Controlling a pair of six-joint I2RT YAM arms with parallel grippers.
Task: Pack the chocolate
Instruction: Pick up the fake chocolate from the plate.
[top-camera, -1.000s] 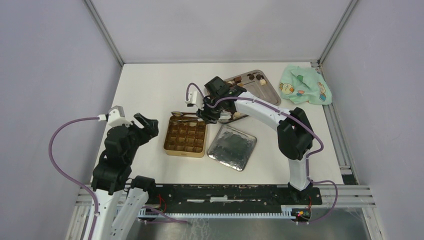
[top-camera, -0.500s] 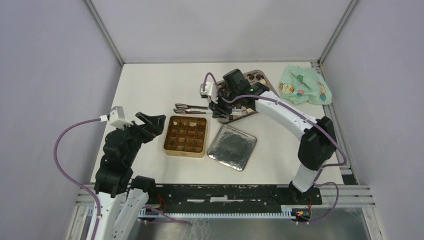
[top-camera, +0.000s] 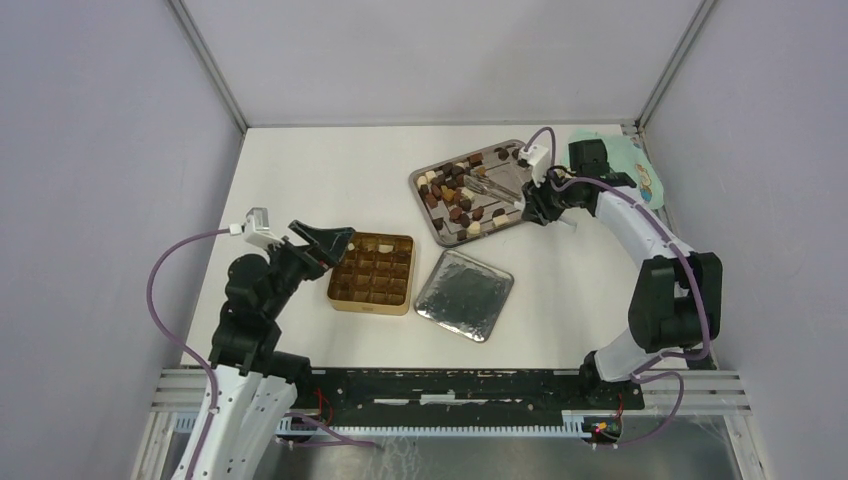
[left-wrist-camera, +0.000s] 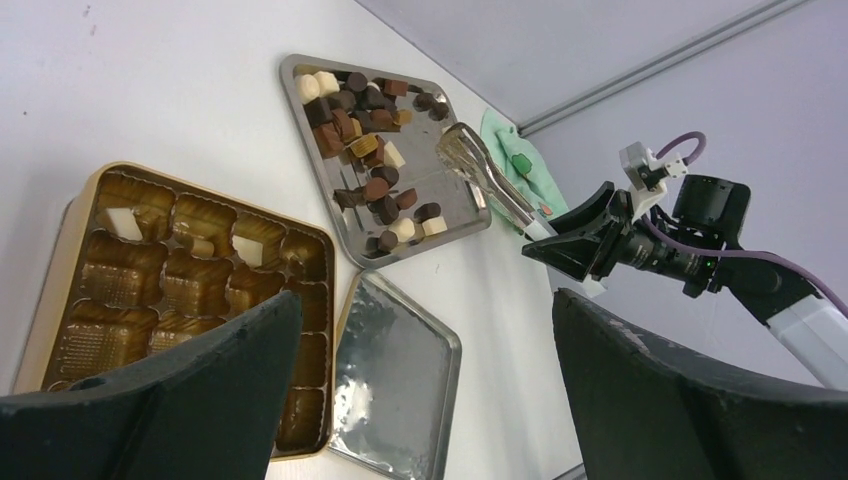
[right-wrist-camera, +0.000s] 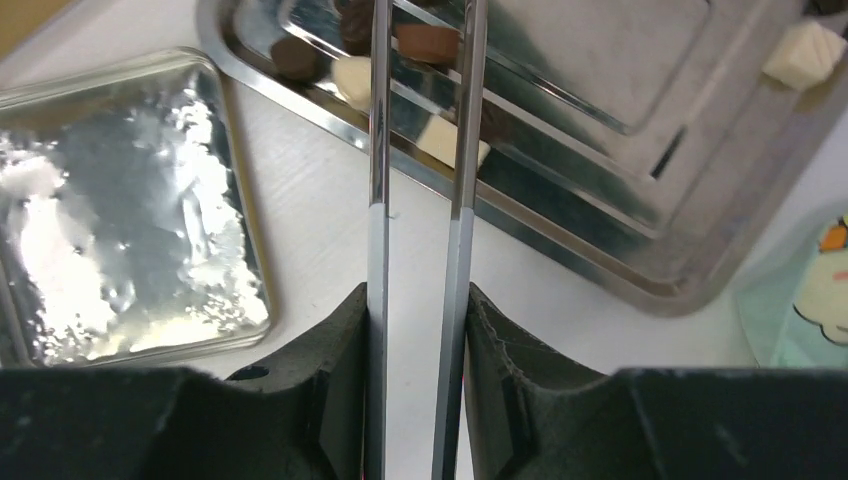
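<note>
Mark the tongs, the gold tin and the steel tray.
tongs (right-wrist-camera: 378, 150): right wrist view, on one of its two arms.
gold tin (top-camera: 368, 305): top external view, on its near wall.
steel tray (right-wrist-camera: 590, 70): right wrist view, on its bare floor.

Bare table (top-camera: 320, 170) is found beyond the gold tin (top-camera: 368, 309). Its right side is flanked by the silver lid (top-camera: 464, 294); the tray (top-camera: 507, 212) beyond-right is crossed by tongs (top-camera: 487, 184) clamped in the right gripper (top-camera: 530, 200). Its far-left corner is overhung by the spread left gripper (top-camera: 330, 240).
</note>
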